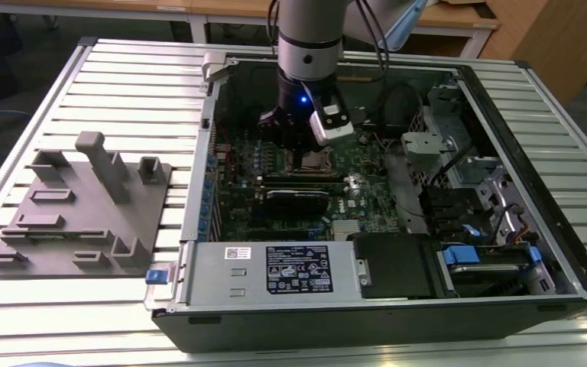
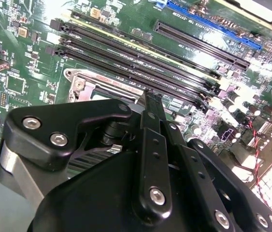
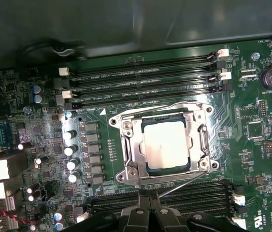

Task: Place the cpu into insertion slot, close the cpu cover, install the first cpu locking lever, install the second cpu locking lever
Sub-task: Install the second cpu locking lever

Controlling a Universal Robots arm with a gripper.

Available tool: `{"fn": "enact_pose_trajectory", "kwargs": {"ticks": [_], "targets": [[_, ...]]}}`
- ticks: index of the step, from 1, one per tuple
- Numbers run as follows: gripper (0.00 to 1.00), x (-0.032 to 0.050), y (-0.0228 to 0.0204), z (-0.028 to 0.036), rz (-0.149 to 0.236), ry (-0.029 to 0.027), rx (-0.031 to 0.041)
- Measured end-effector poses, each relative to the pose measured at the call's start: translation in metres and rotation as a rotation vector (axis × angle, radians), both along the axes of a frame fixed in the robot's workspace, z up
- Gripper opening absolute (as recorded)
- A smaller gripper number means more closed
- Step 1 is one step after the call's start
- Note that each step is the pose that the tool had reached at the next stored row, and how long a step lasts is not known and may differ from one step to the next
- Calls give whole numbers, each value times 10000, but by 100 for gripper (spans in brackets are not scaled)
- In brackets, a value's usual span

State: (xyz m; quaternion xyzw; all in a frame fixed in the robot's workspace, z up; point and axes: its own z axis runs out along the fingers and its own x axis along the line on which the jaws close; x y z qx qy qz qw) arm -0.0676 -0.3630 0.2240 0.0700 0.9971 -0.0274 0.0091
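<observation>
The cpu (image 3: 168, 144), a dull silver square, lies in the insertion slot (image 3: 119, 176) on the green board. The cpu cover (image 3: 132, 145), a silvery frame, lies flat around it. One wire locking lever (image 3: 174, 105) runs along the socket edge beside the memory slots. A second lever (image 3: 184, 182) slants away from the socket's opposite edge, its free end meeting the black fingertips of my gripper (image 3: 149, 209). The fingers look shut; in the second wrist view my gripper (image 2: 150, 96) tapers to one tip over the socket rim (image 2: 85, 79). In the exterior view my gripper (image 1: 291, 147) hangs just beside the cpu (image 1: 317, 160).
Long black memory slots (image 3: 140, 77) flank the socket on two sides. A row of capacitors (image 3: 70, 154) stands beside it. The open computer case (image 1: 196, 191) has a grey power-supply box (image 1: 273, 267) at the near edge and drive cages (image 1: 477, 183) at the exterior view's right. A grey fixture (image 1: 79, 206) lies outside.
</observation>
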Motion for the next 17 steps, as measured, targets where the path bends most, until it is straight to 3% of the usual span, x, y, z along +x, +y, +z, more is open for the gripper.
{"fn": "enact_pose_trajectory", "kwargs": {"ticks": [17], "targets": [[10,-33,-1,-58,0,1,-2]]}}
